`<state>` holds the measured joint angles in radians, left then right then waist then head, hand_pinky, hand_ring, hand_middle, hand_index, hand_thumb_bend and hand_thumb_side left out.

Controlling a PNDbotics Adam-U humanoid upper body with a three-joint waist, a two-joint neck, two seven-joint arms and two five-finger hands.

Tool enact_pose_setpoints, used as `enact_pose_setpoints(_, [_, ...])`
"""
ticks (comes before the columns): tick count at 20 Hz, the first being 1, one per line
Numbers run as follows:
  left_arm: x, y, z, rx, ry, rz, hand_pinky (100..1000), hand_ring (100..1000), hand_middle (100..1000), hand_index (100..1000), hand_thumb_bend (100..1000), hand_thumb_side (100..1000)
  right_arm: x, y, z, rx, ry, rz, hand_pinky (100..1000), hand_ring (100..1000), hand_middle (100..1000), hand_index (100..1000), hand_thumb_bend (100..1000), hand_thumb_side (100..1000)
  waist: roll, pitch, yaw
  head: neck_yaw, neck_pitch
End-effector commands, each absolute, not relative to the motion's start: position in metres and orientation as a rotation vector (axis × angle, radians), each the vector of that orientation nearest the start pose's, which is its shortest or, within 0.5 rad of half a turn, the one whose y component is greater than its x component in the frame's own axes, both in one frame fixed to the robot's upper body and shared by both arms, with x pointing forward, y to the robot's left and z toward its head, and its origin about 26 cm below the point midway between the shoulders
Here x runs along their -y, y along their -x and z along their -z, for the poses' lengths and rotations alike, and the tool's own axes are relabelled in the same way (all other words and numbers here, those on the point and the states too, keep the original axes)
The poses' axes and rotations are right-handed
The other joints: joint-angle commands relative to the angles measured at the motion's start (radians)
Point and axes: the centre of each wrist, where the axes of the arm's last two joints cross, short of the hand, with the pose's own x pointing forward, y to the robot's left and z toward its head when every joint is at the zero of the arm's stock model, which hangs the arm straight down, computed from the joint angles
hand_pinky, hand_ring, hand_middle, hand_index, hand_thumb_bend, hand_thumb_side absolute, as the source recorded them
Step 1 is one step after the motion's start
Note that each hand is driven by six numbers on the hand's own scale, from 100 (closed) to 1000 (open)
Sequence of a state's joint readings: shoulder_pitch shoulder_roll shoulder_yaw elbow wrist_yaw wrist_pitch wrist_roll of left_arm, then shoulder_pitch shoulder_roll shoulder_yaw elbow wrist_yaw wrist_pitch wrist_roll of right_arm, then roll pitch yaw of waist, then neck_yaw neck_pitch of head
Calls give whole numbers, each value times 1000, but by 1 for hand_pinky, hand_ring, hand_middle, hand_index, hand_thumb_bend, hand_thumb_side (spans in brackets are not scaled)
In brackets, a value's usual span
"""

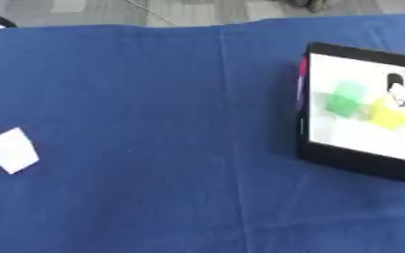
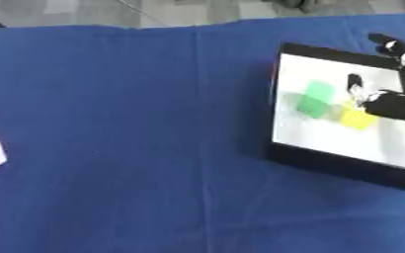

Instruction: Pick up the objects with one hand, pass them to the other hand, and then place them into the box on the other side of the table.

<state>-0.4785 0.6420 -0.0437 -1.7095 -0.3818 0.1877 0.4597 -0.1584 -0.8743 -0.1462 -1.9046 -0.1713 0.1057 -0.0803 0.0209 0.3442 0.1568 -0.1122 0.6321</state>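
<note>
A blue cloth covers the worktop (image 1: 154,123). Near its right edge sits a box (image 2: 327,160) with black walls and a white floor. Inside the box lie two blurred things: a green block (image 2: 314,101) toward the box's left side, and a yellow block (image 2: 358,119) just beside it on the right, the two touching or nearly so.

The right hand (image 2: 394,104) comes in from the worktop's right edge and reaches over the box. Its dark fingers (image 2: 355,83) point toward the box's middle, right at the yellow block. The hand is smeared in both views, so I cannot tell whether its fingers are apart or together, nor whether they touch the block. A further dark part of the same arm shows above the box's far right corner.

Near the worktop's left edge, well apart from the box, lies a white block (image 1: 13,149), tilted so that one corner points toward the far edge. It rests alone on the cloth.

The left hand appears in neither view.
</note>
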Motion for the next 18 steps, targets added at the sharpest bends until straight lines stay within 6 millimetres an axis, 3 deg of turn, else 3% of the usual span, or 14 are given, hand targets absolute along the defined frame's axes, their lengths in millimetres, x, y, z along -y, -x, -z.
enact_pose_setpoints(1, [-332, -351, -253, 1987, -1197, 427, 878, 809, 764, 879, 219, 550, 374, -276, -259, 2065, 483, -449, 1000, 1000, 1000, 1000, 100, 610, 3, -22, 4, 26, 8])
enact_pose_setpoints(5, [-334, -349, -262, 1948, -1162, 468, 878, 809, 764, 879, 219, 550, 374, -275, -261, 2080, 436, -427, 1000, 1000, 1000, 1000, 100, 610, 3, -22, 6, 29, 8])
enact_pose_setpoints(6, [-335, -349, -262, 1942, -1160, 473, 920, 846, 784, 885, 305, 541, 373, -275, -262, 2085, 433, -426, 1000, 1000, 1000, 1000, 100, 615, 5, -21, 8, 37, 7])
enact_pose_setpoints(10, [-351, -354, -238, 1752, -1126, 605, 928, 861, 800, 889, 429, 492, 365, -275, -268, 2102, 419, -435, 1000, 1000, 1000, 1000, 100, 618, 19, -22, -5, 100, 10])
enact_pose_setpoints(15, [-376, -363, -226, 1603, -1059, 818, 929, 872, 810, 883, 529, 447, 361, -276, -269, 2098, 411, -438, 1000, 1000, 1000, 1000, 100, 622, 11, -22, -10, 130, 10])
enact_pose_setpoints(18, [-378, -369, -216, 1528, -1000, 917, 932, 868, 814, 882, 567, 420, 361, -276, -267, 2090, 415, -436, 1000, 1000, 1000, 1000, 100, 622, 7, -23, -7, 134, 8])
